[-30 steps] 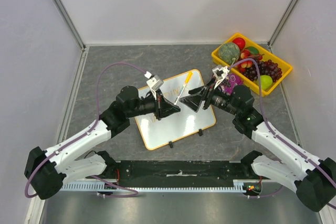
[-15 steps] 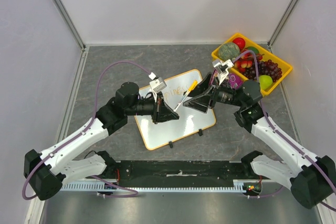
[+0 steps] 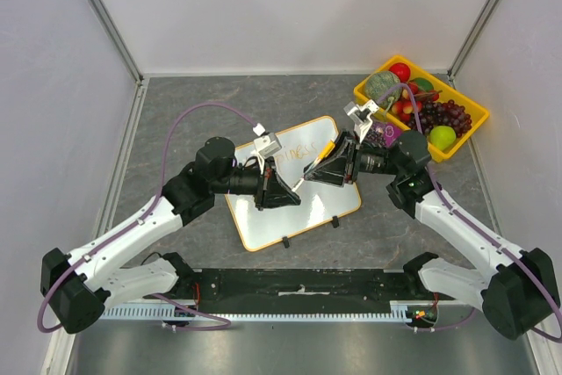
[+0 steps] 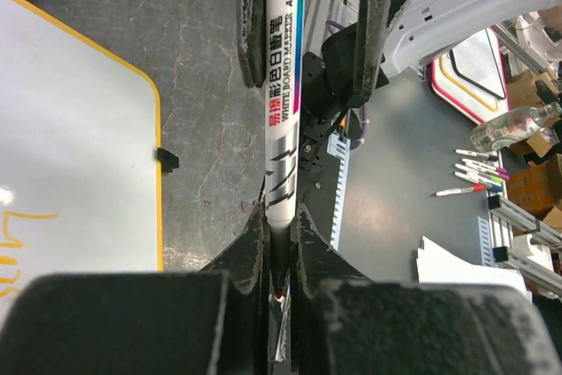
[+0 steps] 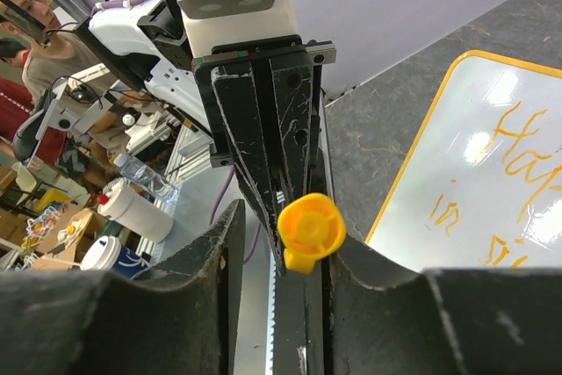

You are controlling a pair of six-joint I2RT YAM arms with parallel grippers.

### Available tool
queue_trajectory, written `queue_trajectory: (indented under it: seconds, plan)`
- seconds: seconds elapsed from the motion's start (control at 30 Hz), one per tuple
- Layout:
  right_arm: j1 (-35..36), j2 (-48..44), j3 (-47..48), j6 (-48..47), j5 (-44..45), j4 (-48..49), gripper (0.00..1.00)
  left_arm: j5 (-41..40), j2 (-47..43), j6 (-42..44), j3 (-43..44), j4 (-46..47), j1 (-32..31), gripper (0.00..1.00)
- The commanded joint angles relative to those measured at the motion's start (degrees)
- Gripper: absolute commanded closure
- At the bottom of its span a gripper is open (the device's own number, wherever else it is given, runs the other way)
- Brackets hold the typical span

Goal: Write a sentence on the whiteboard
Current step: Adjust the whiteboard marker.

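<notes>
Clips of black plastic (image 3: 286,241) sit on the near edge of the flat white whiteboard with rounded corners and a thin orange-yellow rim (image 3: 290,217), which lies at an angle on the grey stone-patterned table (image 3: 176,120). Above the board's middle, the left gripper (image 3: 295,191) is clamped tight on the tip end of a white whiteboard marker with a rainbow stripe (image 4: 283,85). The marker rises towards the board's far right corner, where its round yellow cap (image 5: 309,230) sits between the fingers of the right gripper (image 5: 283,227). Those fingers are partly open, with a gap on one side. The sentence in thin orange handwriting (image 5: 505,173) runs along the board's far part. Beyond the far right corner is a yellow plastic tray (image 3: 439,84) of fruit.
</notes>
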Motion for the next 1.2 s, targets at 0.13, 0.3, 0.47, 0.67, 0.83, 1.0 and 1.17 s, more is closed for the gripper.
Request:
queue_trajectory:
  seconds: [0.13,0.3,0.47,0.67,0.83,1.0,1.17]
  plan:
    - [0.86,0.71,1.5,-0.81,-2.87,0.87,0.81,1.52,0.37,1.73,1.17,2.41,-0.33,0.98]
    - [0.95,0.54,1.68,-3.88,-2.08,-3.25,1.0,0.82,0.28,1.65,1.08,2.15,-0.24,0.98]
    - [0.95,-0.69,3.52,-13.27,2.83,-16.32,1.0,-5.4,-0.77,0.24,-0.41,1.27,-0.24,0.31]
    - [0.69,-4.47,4.23,-22.77,18.37,-28.73,1.0,-28.13,-6.48,-4.75,-4.27,-6.71,0.28,0.23]
    - [0.51,-7.02,3.44,-26.47,28.4,-33.15,1.0,-48.37,-15.43,-12.58,-7.35,-16.56,1.34,0.14]
    - [0.25,-8.17,2.47,-27.0,31.41,-35.43,1.0,-58.58,-25.73,-18.74,-9.99,-25.44,3.09,0.03]
    - [0.07,-8.52,1.94,-27.44,32.55,-35.25,1.0,-56.06,-24.51,-19.98,-12.88,-25.46,6.78,0.0]
